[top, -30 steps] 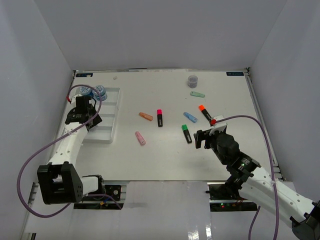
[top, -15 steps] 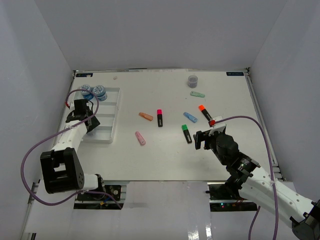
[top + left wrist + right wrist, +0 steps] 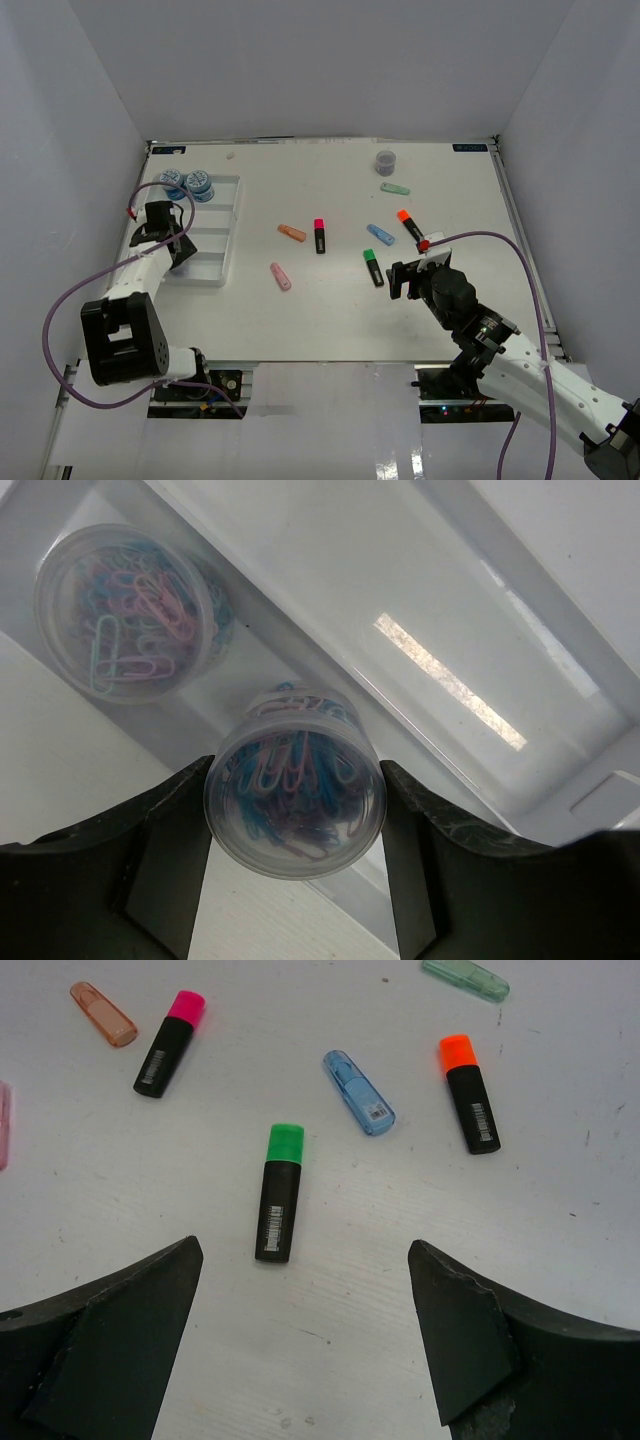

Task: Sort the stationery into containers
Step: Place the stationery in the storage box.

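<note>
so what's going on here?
Two arms are sorting stationery into a white tray. Two paper-clip jars sit in its far end; the left claw holds a third just short of them. The right claw hovers open, aimed at the green-capped highlighter. The other highlighters, markers and a grey jar lie loose on the table.

Two jars [image 3: 200, 185] sit in the tray [image 3: 224, 215] (far end); markers [image 3: 380, 235] lie rightward.

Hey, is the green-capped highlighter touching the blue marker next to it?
Apart. The right wrist view shows bare table between the green-capped highlighter and the blue marker.
</note>
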You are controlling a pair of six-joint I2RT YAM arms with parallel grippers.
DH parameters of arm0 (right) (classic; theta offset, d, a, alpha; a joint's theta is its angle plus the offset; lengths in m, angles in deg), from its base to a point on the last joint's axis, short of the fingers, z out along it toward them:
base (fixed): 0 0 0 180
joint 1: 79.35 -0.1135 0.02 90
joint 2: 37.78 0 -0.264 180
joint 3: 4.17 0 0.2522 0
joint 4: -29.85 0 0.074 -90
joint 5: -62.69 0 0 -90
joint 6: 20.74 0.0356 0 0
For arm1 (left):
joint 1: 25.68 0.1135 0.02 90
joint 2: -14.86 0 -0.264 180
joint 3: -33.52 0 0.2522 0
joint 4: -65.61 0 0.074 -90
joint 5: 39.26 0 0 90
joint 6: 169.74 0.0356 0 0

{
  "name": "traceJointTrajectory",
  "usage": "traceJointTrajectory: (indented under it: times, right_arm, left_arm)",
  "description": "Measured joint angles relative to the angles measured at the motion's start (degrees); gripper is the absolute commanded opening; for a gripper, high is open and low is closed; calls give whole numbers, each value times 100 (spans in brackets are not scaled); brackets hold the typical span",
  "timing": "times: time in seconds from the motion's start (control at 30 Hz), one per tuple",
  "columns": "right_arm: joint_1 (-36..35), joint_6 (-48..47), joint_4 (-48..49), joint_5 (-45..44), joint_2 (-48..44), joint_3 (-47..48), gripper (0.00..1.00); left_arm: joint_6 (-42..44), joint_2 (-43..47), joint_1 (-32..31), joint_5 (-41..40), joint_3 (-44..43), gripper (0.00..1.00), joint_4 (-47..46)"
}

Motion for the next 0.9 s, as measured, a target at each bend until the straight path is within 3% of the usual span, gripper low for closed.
traceJointTrajectory:
  times: [0.13,0.43,0.6,0.9]
  right_arm:
    - [0,-2,2,2,0,0,90]
    - [0,-2,2,39,90,0,90]
    - [0,-2,7,46,114,0,90]
    - [205,-4,2,48,706,214,90]
  left_arm:
    - [-7,-103,175,2,0,76,-61]
    - [-50,-365,570,120,-13,78,-195]
    - [-57,-330,595,256,-13,85,-221]
    - [-59,664,487,879,-15,96,-181]
